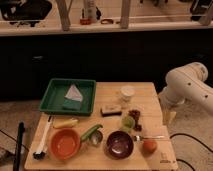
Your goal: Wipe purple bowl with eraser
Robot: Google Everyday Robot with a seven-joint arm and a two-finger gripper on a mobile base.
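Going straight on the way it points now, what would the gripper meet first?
The gripper hangs pointing down by the right edge of the table. Straight on, it likely meets that edge or the floor beside it; depth is unclear.

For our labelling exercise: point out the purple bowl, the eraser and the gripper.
purple bowl (120,144), camera view, centre of its glossy inside.
eraser (110,110), camera view, middle of its tan top.
gripper (170,118), camera view, its lower end, beside the table's (148,100) right edge.

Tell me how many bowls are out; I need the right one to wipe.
2: the purple bowl front centre, the orange bowl to its left. None seems hidden. The pincer hangs beside the table's right edge.
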